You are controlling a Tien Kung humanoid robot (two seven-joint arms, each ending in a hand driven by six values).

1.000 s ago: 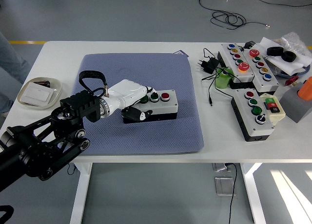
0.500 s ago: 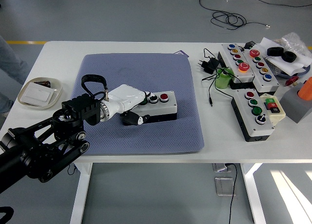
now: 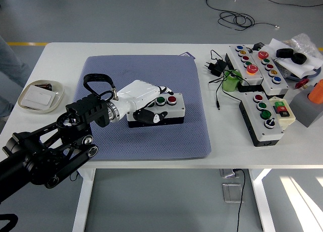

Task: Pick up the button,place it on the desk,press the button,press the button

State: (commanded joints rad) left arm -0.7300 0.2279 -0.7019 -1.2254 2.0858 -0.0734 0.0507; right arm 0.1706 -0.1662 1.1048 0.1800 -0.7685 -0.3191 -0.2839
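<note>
nearest the table's [image 3: 126,161] front edge, the black left arm [image 3: 45,154] comes in from the lower left corner and reaches up onto the blue-grey mat [image 3: 146,108]. its white left hand [image 3: 144,102] lies over the left end of the button box [image 3: 160,110], which sits flat on the mat a little right of the mat's middle. the hand's palm covers that end of the box from above, and one dark-tipped finger [image 3: 151,117] curls down along the box's front side, but the hand is not closed on the box, and another finger stretches over its back edge.

the button box is a long, low case with a light grey lid and a black base. two round buttons show on the lid, a green one [image 3: 160,99] just right of the hand and a red one [image 3: 172,99] beyond it.

left of the mat, near the table's left edge, an oval dish [image 3: 40,97] holds a white card. right of the mat lies a second, larger button box [image 3: 263,117], and beyond it, toward the far right corner, a long control panel [image 3: 255,64] with many coloured buttons. a green cylinder [image 3: 231,81] and a black plug [image 3: 217,67] with its cable sit between the mat and that panel.
</note>
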